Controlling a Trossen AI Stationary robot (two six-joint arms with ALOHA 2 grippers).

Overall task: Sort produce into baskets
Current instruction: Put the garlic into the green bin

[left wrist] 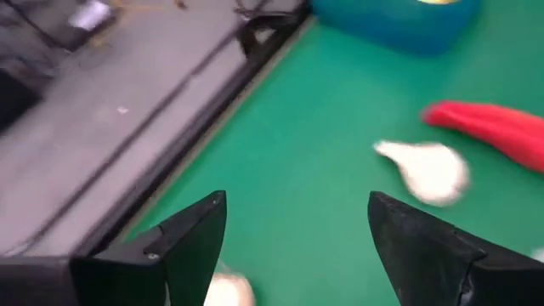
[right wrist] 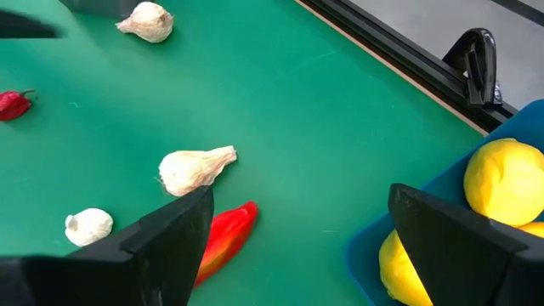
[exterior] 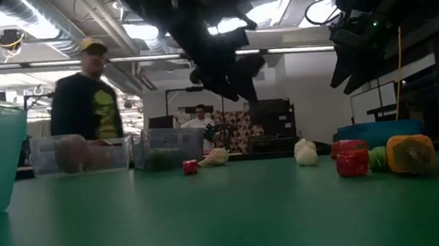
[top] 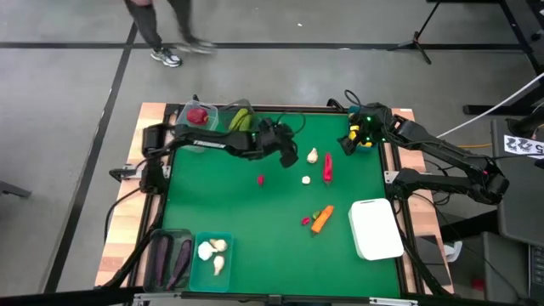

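Sorting roughly half done: eggplants (top: pixel 168 255), several garlic bulbs (top: pixel 212 251), lemons (top: pixel 364 134) binned; left gripper (top: pixel 291 156) and right gripper (top: pixel 351 140) both released, empty; carrot (top: pixel 322 219), peppers (top: pixel 328 167), loose garlic (top: pixel 312 156) remain on worktop (top: pixel 255 212).

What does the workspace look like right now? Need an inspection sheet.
Surface: green table, wood border.
Job's things: garlic bulb, red pepper, small red fruit, carrot loose; teal tub holds garlic; blue tub holds lemons; white tray at the right edge.
Clutter: nothing seen.
Grippers: left gripper open, empty, beside the bulb; right gripper open, empty, by the blue tub.
Cables: white cable off-table, right.
Surroundings: person behind the table.
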